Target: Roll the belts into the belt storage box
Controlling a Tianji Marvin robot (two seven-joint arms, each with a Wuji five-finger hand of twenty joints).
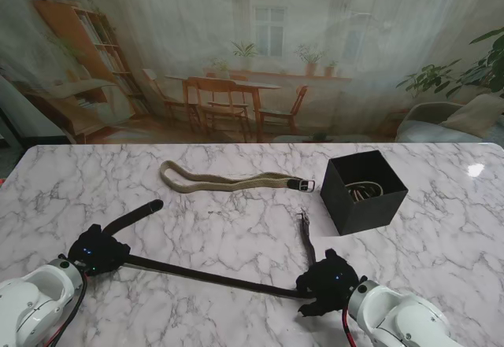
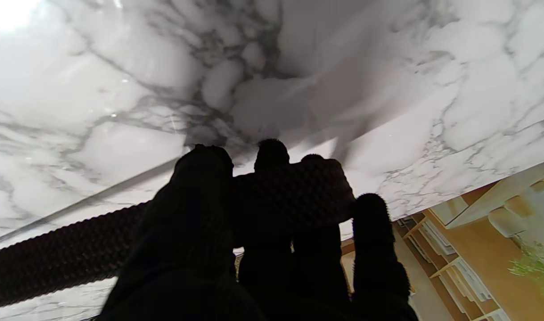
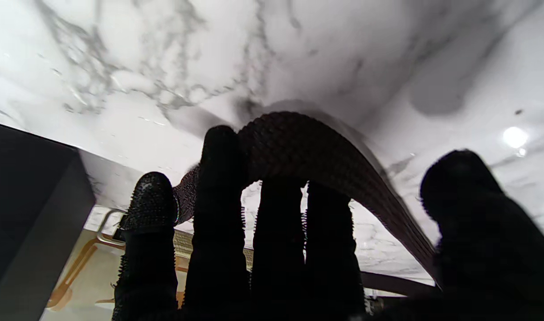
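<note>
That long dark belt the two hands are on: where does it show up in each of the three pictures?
Stand view: the dark belt stretches across the near table, from the left hand to the right hand.
Left wrist view: it runs under the fingers, textured.
Right wrist view: it arches over the fingers.
Shared landmark: the marble table.

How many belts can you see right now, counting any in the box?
3. A dark belt lies near me, a robot hand at each end. A tan belt lies farther away. One sits coiled in the black box; more may hide underneath.
</note>
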